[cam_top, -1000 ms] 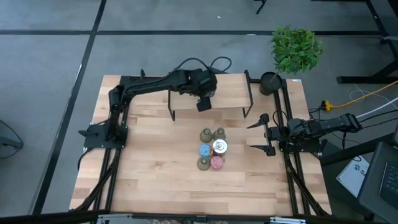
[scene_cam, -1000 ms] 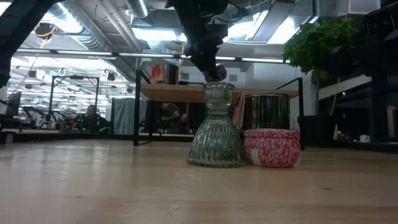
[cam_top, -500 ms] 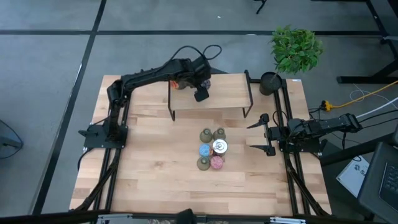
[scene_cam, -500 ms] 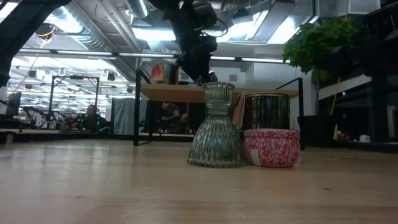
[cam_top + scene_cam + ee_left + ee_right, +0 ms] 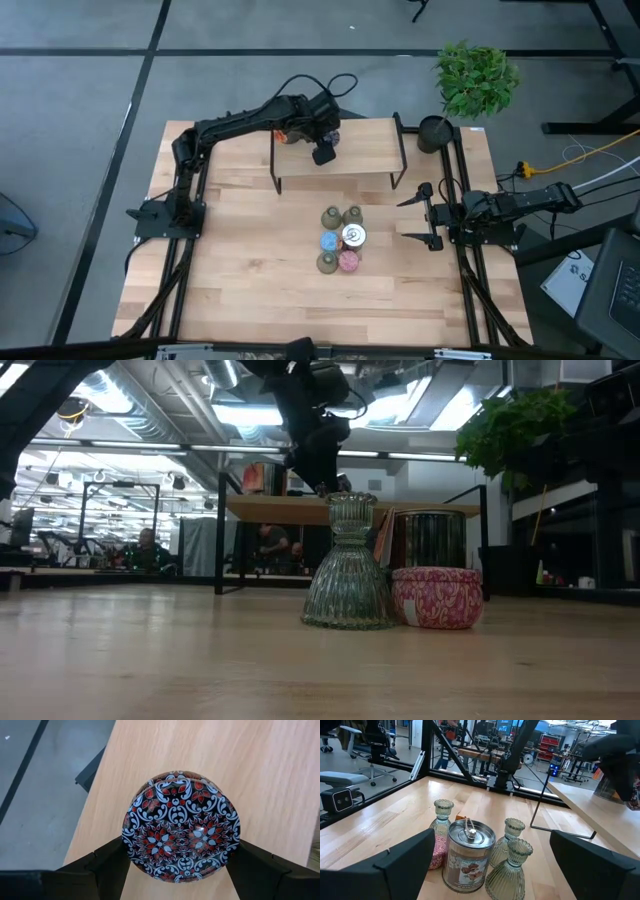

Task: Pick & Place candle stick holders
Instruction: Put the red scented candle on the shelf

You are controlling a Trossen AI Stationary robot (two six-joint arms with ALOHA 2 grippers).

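Overhead, left end effector (image 5: 175,870) grips patterned round holder (image 5: 181,826), hidden under arm; right end effector (image 5: 420,215) released.

The floor (image 5: 80,90) around the wooden table (image 5: 250,280) is grey with dark lines. A green plant (image 5: 476,76) stands at one corner. Bright lights (image 5: 240,415) hang from the ceiling. Far back, a person (image 5: 146,550) sits.

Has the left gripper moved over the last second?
Yes. The left gripper went from the raised shelf's front edge back over its top, then held.
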